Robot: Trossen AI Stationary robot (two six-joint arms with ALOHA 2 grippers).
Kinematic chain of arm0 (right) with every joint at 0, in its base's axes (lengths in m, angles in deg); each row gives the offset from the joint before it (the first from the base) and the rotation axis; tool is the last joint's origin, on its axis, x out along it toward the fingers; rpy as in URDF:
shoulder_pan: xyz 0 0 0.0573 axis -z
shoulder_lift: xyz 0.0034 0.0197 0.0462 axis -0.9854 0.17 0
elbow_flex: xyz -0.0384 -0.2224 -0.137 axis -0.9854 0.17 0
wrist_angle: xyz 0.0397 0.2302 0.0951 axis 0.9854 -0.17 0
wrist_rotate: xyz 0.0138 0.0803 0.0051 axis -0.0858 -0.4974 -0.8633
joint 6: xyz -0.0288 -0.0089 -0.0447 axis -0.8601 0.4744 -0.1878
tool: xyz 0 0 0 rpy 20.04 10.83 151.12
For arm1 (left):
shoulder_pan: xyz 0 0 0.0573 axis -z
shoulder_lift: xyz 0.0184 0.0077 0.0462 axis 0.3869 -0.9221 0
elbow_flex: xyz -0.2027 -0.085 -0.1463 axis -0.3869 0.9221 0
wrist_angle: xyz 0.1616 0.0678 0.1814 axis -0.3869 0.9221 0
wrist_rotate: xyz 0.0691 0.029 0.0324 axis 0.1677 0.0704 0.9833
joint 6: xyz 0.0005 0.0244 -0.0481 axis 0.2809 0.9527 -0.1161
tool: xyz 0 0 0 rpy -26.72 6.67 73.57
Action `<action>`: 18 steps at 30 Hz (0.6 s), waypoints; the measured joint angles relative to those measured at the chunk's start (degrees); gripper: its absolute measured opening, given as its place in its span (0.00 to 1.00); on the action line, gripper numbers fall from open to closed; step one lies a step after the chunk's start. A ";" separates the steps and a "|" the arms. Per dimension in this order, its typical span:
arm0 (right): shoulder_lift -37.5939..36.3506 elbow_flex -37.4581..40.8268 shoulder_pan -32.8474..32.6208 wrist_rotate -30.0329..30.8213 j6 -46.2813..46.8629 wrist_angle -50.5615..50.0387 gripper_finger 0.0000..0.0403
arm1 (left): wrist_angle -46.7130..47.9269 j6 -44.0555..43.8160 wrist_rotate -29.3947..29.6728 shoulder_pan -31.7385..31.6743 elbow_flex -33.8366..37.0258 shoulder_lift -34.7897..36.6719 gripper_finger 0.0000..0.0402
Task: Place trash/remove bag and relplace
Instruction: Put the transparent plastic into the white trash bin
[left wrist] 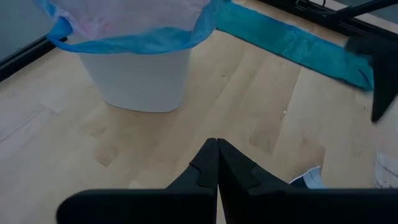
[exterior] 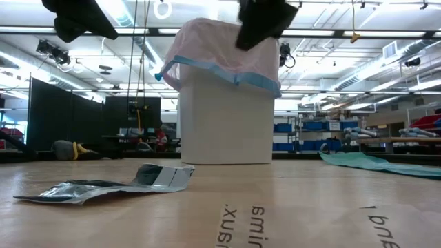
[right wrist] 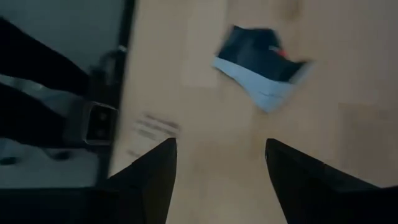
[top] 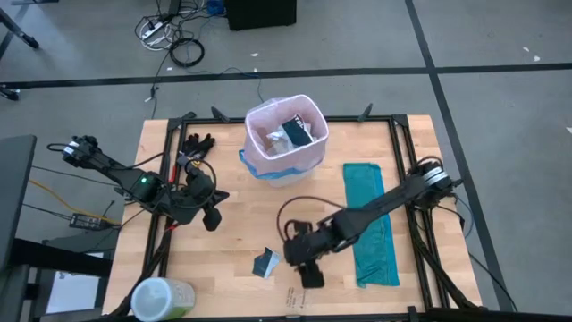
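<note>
Pale wood desk (top: 232,241), carrying everything. White bin (exterior: 224,124) near the far edge, lined with the pink bag (top: 308,148) whose blue band folds over the rim; scraps of trash (top: 290,132) inside. Teal plastic sheet (top: 371,224) flat beside the right arm. Right gripper (top: 308,268) low over the front of the desk, fingers (right wrist: 149,174) spread apart, empty. Left gripper (top: 212,215) left of the bin, fingers (left wrist: 205,171) pressed together, empty. Dark packet (top: 265,262) flat just beside the right gripper.

teal bag (top: 371,224), white-lidded tub (top: 161,299), black gloves (top: 198,143)
</note>
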 joint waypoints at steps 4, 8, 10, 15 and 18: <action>2.62 -0.05 -0.36 -4.43 1.49 4.22 0.59 | 0.03 0.08 -1.67 0.01 0.00 0.00 0.02; 4.36 0.76 -2.56 -8.21 0.73 3.44 0.59 | 0.00 -0.04 -3.85 0.01 0.00 0.00 0.02; 4.97 1.75 -4.33 -9.40 0.26 3.40 0.59 | 0.00 0.04 -4.03 0.00 0.00 -0.01 0.02; 5.98 3.45 -8.16 -4.62 -0.18 4.99 0.60 | 0.04 0.08 -4.10 -0.01 0.00 -0.02 0.02; 6.89 3.50 -9.26 0.51 1.26 7.09 0.60 | -0.03 0.11 -3.83 0.00 0.00 -0.33 0.02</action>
